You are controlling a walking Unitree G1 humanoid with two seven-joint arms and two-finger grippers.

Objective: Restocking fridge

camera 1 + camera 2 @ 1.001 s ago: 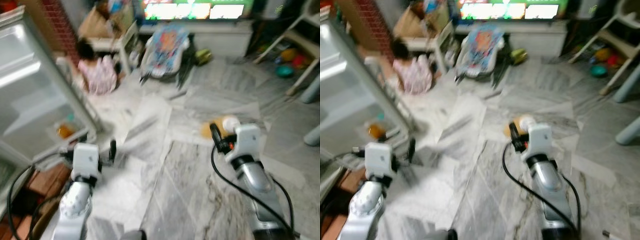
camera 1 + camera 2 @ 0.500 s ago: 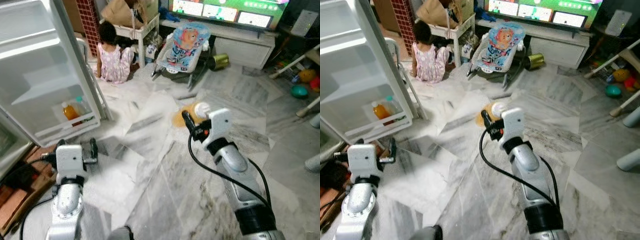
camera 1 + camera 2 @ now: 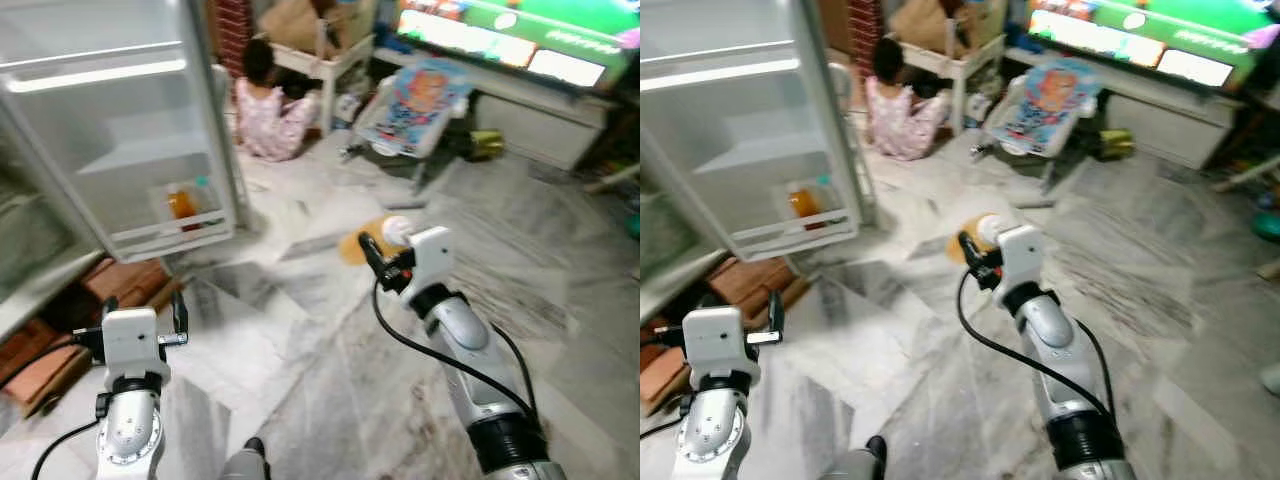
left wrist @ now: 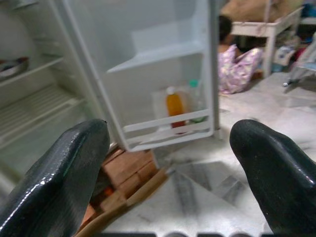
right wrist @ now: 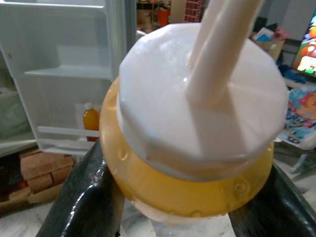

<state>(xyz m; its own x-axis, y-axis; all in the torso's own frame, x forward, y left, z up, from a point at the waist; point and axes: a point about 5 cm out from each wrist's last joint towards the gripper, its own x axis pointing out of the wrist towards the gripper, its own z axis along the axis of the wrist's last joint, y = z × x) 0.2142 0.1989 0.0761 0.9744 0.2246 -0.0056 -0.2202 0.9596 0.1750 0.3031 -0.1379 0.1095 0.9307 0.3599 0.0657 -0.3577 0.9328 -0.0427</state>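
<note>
My right gripper point(image 5: 170, 197) clamps a yellow bottle point(image 5: 163, 182) with a white cap point(image 5: 197, 98), its cap end pointing back toward my right wrist camera. The fridge door point(image 3: 120, 150) stands open; its lowest rack holds an orange bottle point(image 4: 175, 107) upright beside a green-capped one point(image 4: 196, 101).

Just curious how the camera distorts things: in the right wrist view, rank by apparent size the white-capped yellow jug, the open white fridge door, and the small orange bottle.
1. White-capped yellow jug, though nearness inflates it.
2. Open white fridge door.
3. Small orange bottle.
</note>
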